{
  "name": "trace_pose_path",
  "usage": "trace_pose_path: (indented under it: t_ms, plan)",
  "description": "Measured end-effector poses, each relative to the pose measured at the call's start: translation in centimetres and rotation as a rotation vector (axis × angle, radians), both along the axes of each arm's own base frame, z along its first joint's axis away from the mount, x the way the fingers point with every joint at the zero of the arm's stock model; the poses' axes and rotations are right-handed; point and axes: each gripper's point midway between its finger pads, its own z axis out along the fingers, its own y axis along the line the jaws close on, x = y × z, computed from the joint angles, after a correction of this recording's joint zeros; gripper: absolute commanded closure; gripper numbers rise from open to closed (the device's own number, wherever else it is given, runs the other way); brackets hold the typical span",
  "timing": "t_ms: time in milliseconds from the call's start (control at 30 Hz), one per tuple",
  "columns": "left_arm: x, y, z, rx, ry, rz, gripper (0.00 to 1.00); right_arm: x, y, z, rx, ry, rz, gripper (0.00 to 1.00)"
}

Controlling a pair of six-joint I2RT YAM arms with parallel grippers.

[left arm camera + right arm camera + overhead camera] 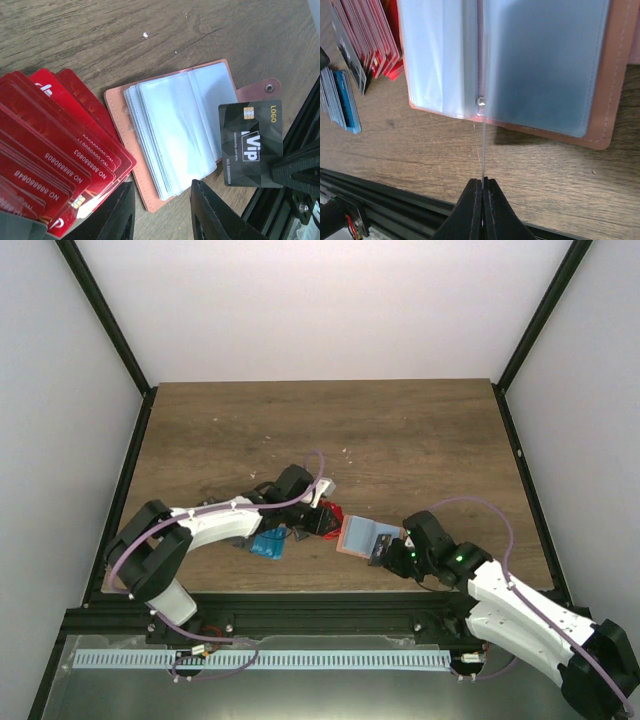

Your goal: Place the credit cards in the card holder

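At the near edge, the right pincer [482, 186] is clamping a black card [250, 145], its thin leading edge pointing at the clear sleeves, seemingly to slide it in. Just beyond, the card holder [120, 112] is lying open on the surface [100, 30], its pockets fanning up for entry. Farther left, the left pincer [161, 190] is hanging apart and empty by the red cards [55, 145], probably ready to steady the holder.

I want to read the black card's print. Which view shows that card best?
The left wrist view: the black card faces the camera, its chip and Vip print legible. The right wrist view shows it edge-on, a thin line rising from the shut right hand. The top view shows only a small dark patch beside the holder.
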Motion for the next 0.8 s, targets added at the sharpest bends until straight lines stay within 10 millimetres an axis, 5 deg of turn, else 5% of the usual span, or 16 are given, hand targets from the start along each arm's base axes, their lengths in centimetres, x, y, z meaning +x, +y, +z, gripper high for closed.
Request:
trace_pose_path:
  t_ms: [800]
  plan:
    - [0.2, -1.2, -2.7, 0.032, 0.056, -0.056, 0.72, 1.5, 1.0, 0.1, 0.131, -0.006, 0.048, 0.99]
